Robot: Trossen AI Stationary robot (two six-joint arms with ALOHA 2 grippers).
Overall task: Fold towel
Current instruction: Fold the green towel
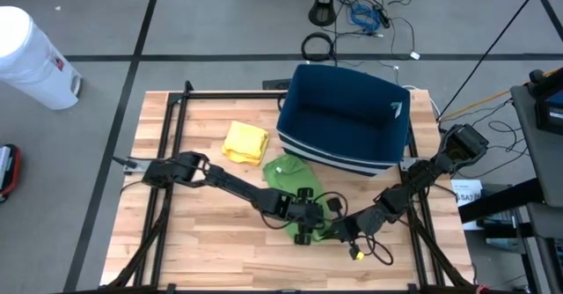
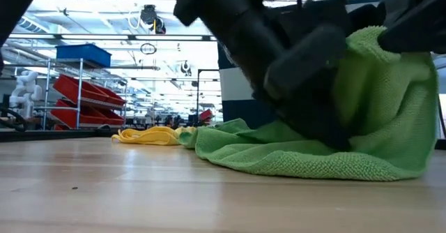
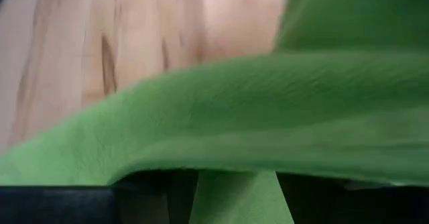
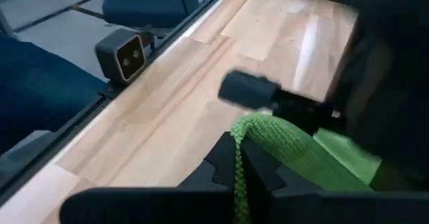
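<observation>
White bin (image 1: 31,56) off the table at 10 o'clock. Yellow cloth (image 1: 245,142) lies bunched on the wooden table (image 1: 202,250), just left of centre, close to the green towel's upper edge. Green towel (image 1: 290,178) sits crumpled at table centre, below the blue storage bin (image 1: 343,118) at 12 o'clock. Left gripper (image 1: 305,213) reaches in from 9 o'clock and sits on the towel's lower part; its wrist view shows towel (image 3: 268,110) draped right across the fingers, cannot tell how far they are apart. Right gripper (image 1: 341,229) comes in from 3 o'clock, at the towel's 5 o'clock corner, fingers (image 4: 221,163) pinched close on a raised towel fold (image 4: 268,140). Low view: towel (image 2: 362,121) lifted on the right side, under dark arm.
</observation>
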